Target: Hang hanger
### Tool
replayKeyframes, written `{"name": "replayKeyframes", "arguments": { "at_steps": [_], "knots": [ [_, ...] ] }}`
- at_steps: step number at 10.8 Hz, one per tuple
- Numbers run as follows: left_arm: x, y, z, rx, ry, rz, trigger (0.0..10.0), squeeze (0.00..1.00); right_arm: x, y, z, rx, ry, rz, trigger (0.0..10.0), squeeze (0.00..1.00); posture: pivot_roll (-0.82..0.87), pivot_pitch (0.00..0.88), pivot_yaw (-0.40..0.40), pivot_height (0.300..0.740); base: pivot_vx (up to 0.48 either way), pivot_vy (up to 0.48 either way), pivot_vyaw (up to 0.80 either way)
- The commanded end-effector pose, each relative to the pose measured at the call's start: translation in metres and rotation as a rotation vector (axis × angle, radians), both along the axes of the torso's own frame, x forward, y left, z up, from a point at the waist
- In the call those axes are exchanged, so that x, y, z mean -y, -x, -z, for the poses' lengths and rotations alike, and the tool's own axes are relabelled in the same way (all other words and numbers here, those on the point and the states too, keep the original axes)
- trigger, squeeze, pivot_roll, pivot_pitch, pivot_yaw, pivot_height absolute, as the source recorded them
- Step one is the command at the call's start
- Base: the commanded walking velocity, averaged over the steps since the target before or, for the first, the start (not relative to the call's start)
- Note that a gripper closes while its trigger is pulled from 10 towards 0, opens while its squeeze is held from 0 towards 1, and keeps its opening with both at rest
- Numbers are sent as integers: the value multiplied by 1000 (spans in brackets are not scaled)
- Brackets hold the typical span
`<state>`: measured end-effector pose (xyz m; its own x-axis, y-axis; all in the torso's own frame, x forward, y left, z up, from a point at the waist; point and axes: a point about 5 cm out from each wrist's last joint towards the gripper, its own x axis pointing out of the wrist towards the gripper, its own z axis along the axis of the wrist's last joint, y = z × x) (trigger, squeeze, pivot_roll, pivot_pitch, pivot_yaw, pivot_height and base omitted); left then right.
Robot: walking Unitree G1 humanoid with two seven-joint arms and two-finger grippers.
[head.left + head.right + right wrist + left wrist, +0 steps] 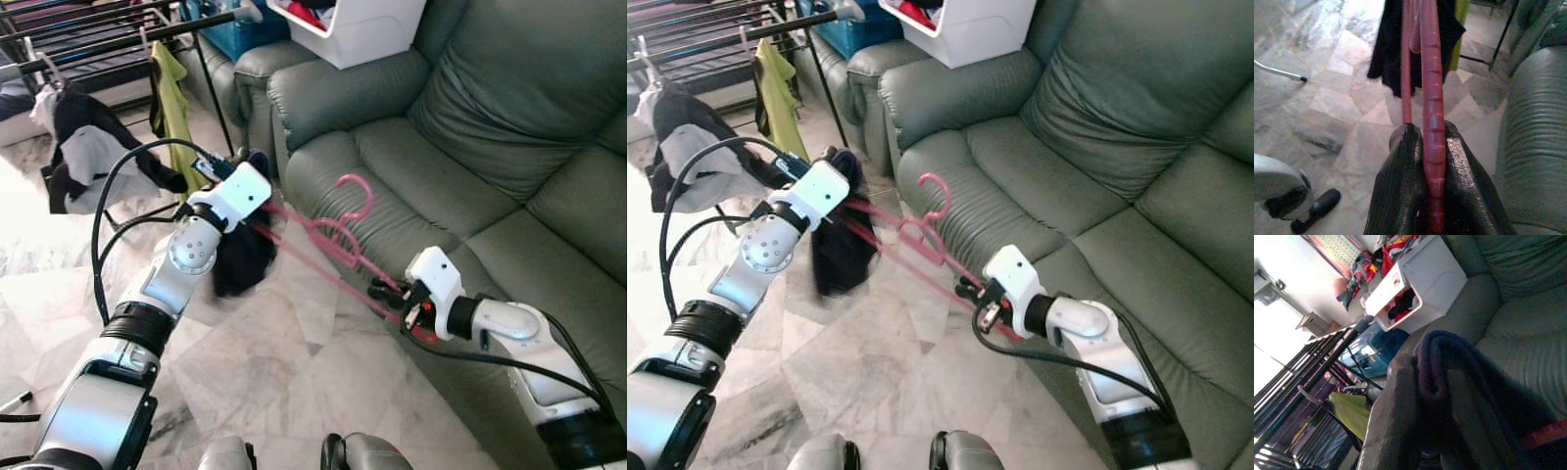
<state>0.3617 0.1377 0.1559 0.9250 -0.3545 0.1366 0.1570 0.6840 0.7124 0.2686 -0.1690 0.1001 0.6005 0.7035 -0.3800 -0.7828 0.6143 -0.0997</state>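
— Where are you in the job?

— Mid-carry. My right hand (1434, 161) is clamped tight on one end of the pink hanger (338, 240), and my left hand (235, 191) is at the other end, where a dark garment (240, 257) hangs bunched. My left fingers are in plain view, closed on a fold of that cloth. The hanger spans between my two hands, hook up, just in front of the near sofa seat.

— And next?

— I'd judge the hook must go over the black rail (118, 44) of the drying rack, far left. That calls for turning left, lifting, and keeping the hanger level so the garment doesn't slide off.

— What's around you?

— Pale marble floor (294, 362) below, a green sofa (490, 127) on my right with a white laundry basket (358, 29) on its far arm. A yellow-green shirt (174, 108) and a black-and-white top (83, 147) already hang on the rack.
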Motion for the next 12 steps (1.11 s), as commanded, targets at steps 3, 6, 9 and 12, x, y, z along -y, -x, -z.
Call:
{"name": "replayKeyframes", "arguments": {
  "at_steps": [3, 6, 9, 12],
  "knots": [
    [12, 2, -21, 77, 62, 44, 10000, 0, 13, -6, 23, -79, 50, 174, 10000, 0, -47, 65, -12, 740, 0, 0, 0],
    [13, 3, -31, 71, 175, 34, 10000, 0, 24, -16, 42, -142, 32, 423, 10000, 0, -45, 66, -12, 740, 0, 0, 0],
    [22, 20, -19, 17, 175, 89, 10000, 0, 60, -51, 9, 37, -169, 867, 10000, 0, -42, 66, -9, 740, 0, 0, 0],
    [35, 63, 5, -65, 252, 205, 10000, 0, 91, -65, -19, 178, -299, 1161, 10000, 0, -38, 66, -15, 740, 0, 0, 0]
  ]
}}
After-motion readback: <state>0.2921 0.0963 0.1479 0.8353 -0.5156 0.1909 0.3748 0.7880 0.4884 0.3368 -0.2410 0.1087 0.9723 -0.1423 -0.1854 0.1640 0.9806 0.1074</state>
